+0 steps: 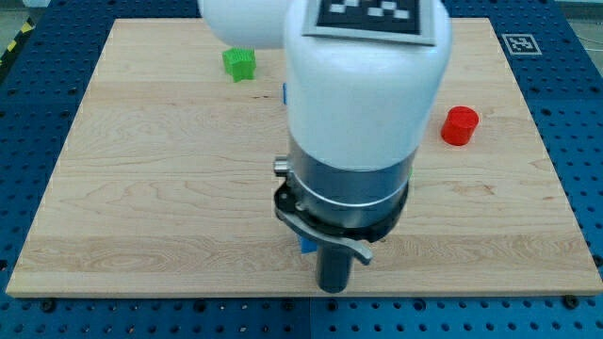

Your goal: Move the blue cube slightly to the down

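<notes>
You see the arm's white housing [363, 85] masking most of the blue cube [307, 244], only a sliver showing at the housing's lower left by the rod, so my tip's contact cannot be judged, the tip hidden.

You have a pale wooden board [141, 188] with visible grain lying on a blue perforated metal table [19, 113] that shows on all sides of it. Near the view's top, left of centre, you see a green star-shaped block [239, 63] resting on the wood. Well apart from it, towards the view's right, sits a red cylinder block [460, 125]. At the board's top right corner you find a black-and-white square marker [519, 42]
</notes>
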{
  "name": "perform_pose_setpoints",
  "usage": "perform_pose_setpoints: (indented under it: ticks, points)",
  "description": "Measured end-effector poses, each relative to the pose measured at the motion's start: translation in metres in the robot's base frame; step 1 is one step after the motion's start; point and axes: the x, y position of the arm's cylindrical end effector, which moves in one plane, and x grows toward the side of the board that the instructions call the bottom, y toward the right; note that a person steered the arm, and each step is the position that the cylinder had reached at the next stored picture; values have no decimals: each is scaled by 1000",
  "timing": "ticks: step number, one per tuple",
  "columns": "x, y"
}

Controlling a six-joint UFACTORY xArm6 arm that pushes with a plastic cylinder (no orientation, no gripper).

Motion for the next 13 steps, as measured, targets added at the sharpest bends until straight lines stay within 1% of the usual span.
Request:
perform_pose_setpoints:
  ticks: [2, 3, 5, 7, 9, 10, 11, 12, 13]
  points:
    - [-9, 22]
    - [-9, 22]
    - [-9, -2]
    - [-12, -1]
    - [-33, 8]
    - [-34, 8]
    - [-34, 8]
    - [-10, 8]
    - [1, 0]
